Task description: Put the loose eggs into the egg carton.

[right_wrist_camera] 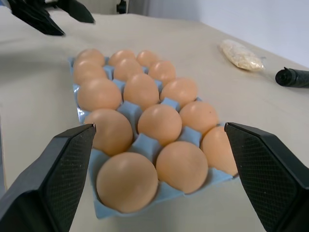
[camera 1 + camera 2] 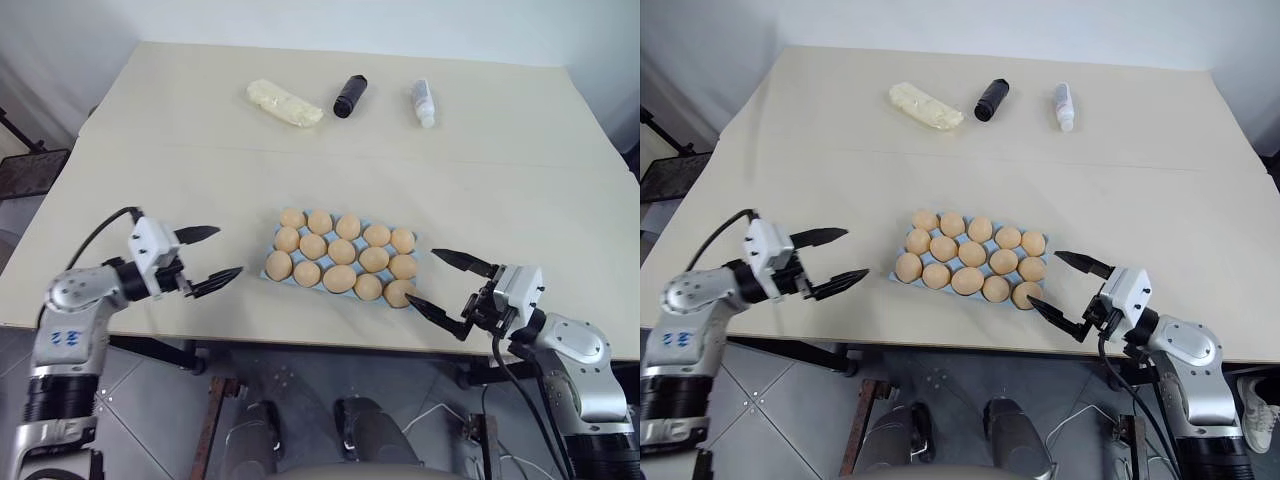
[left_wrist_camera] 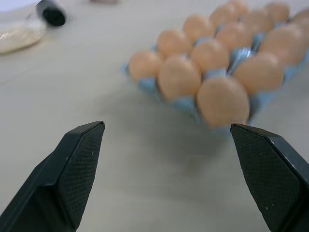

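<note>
Nearest, the left gripper (image 2: 214, 253) and right gripper (image 2: 440, 281) are held wide open and empty, ribbed black fingers flanking the moulded light-blue egg carton (image 1: 133, 114). Its cups are filled by smooth tan eggs (image 2: 342, 251), mid-table. Beyond lie a lumpy pale bag (image 2: 284, 103), a black cylinder (image 2: 349, 96) and a small bottle (image 2: 423, 102).

You would have found no text or number you could read on anything here. The small white bottle (image 2: 424, 102) at the far side of the table (image 2: 520, 190) carried a label, but its print was too small to make out.
</note>
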